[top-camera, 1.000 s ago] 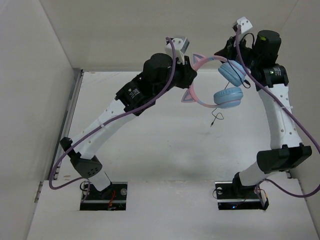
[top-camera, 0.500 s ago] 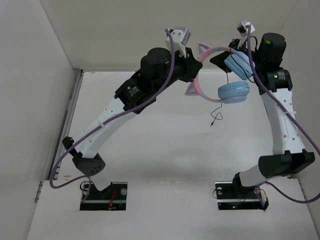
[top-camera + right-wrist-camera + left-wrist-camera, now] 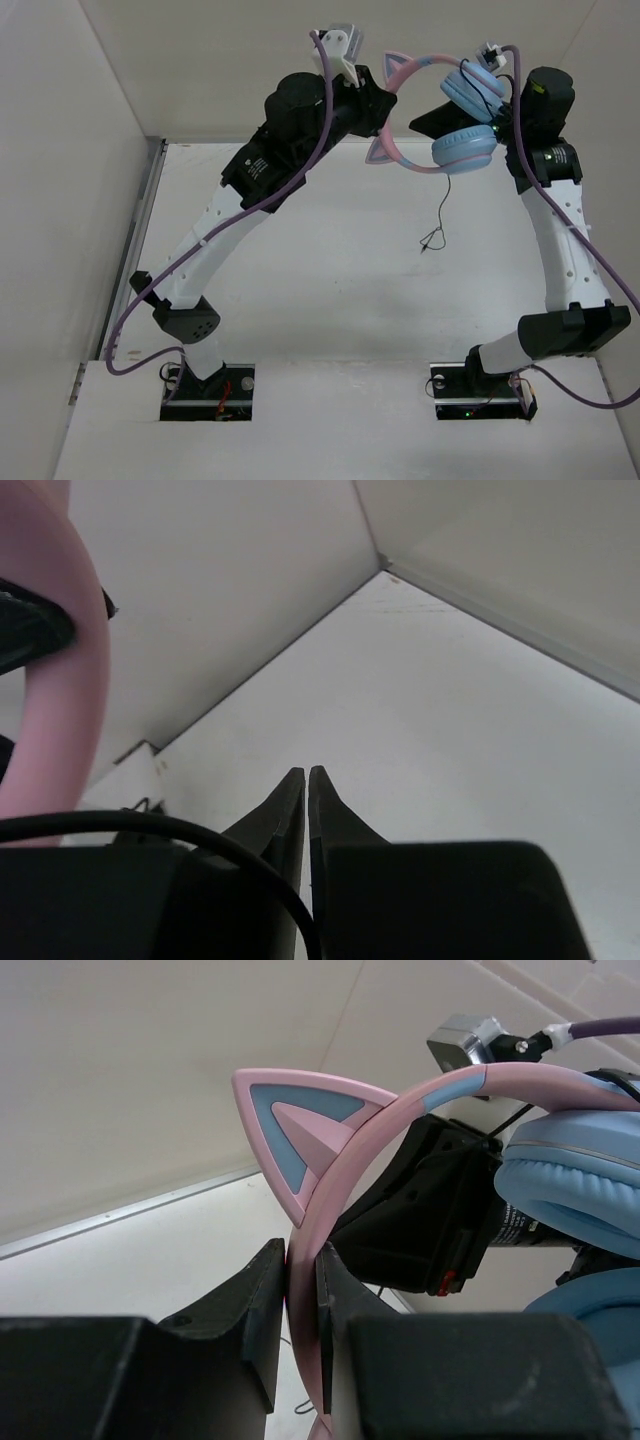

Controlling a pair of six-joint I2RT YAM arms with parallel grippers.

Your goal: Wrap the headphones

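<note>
- My left claw (image 3: pixel 298 1270) is clamped on the pink headband (image 3: pixel 380 1125), just below 1 cat ear (image 3: pixel 300 1120).
- Headphones (image 3: pixel 465 148) hang high above the table (image 3: pixel 330 290); black cable (image 3: pixel 445 195) dangles.
- My right claw (image 3: pixel 306 785): 2 fingers pressed together.

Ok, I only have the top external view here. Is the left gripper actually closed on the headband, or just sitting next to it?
Observer: The left wrist view shows the left gripper shut on the pink headband, clamped right by the base of a cat ear.
Operator: And the right gripper, is the cable in it?
Observer: In the right wrist view the right gripper is shut, tips together, and nothing shows between them. The black cable arcs past nearer the camera than the tips.
</note>
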